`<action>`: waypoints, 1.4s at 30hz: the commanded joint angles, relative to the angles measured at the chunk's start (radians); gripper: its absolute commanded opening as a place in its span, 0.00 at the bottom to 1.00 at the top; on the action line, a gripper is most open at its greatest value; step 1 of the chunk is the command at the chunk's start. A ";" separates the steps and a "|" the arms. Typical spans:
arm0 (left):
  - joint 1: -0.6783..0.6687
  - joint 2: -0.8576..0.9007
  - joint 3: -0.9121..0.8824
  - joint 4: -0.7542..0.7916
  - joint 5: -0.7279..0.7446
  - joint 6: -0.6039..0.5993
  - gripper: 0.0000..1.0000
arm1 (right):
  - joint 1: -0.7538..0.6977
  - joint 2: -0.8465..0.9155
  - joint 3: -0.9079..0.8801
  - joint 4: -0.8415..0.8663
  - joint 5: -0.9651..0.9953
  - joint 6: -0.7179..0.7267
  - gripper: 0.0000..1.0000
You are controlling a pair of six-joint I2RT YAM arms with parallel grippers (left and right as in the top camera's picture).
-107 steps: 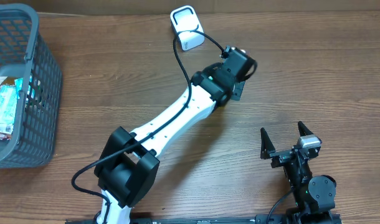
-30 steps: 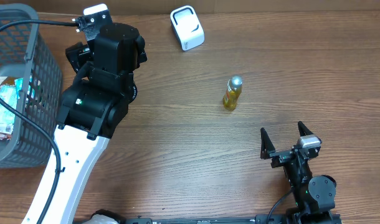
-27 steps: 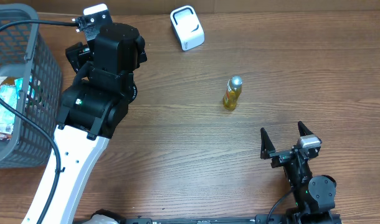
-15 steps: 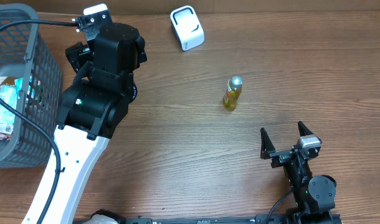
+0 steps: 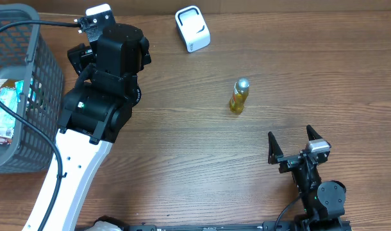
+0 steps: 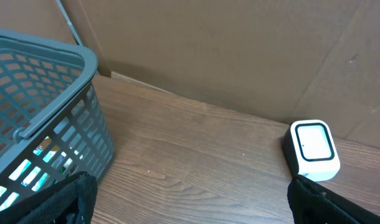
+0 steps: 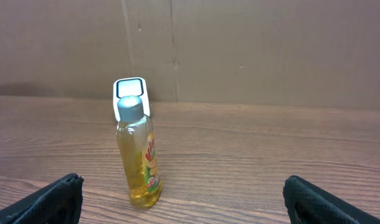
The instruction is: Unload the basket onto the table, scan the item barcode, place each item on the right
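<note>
Quick rundown of where you're at: the bottle (image 5: pixel 239 95) stands upright on the table (image 5: pixel 183 147), out in the open, roughly between the scanner (image 5: pixel 192 29) at the far edge and your right tool (image 5: pixel 291 136). Nothing is touching it.

Both tools are spread wide and empty. The right one sits low near the front edge and points straight at the bottle. In its wrist view the scanner lines up right behind the cap, which looks like a handy setup for a straight reach in. The left tool (image 6: pixel 190 205) hangs up high beside the basket (image 5: pixel 41 70), well away from the bottle, looking past the basket rim toward the scanner. I'd guess it's parked there to leave the middle of the table free.

The basket has a few packets in it, but the bottle looks like the item in play.

The label side with red print faces your right wrist camera. I can't spot a barcode from any view, so you may need to turn the bottle once you've got it. It's tall and narrow, so grab the body and not the cap or it'll likely tip.
</note>
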 commanded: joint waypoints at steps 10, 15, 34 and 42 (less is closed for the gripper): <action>0.006 0.000 0.006 0.085 0.103 0.006 1.00 | -0.005 -0.008 -0.011 0.006 0.009 -0.005 1.00; 0.003 -0.011 0.006 0.026 0.062 0.029 1.00 | -0.005 -0.008 -0.011 0.006 0.009 -0.005 1.00; 0.801 0.011 0.277 -0.124 0.667 0.249 0.99 | -0.005 -0.008 -0.011 0.006 0.009 -0.005 1.00; 1.042 0.219 0.277 -0.216 0.795 0.308 1.00 | -0.005 -0.008 -0.011 0.006 0.009 -0.005 1.00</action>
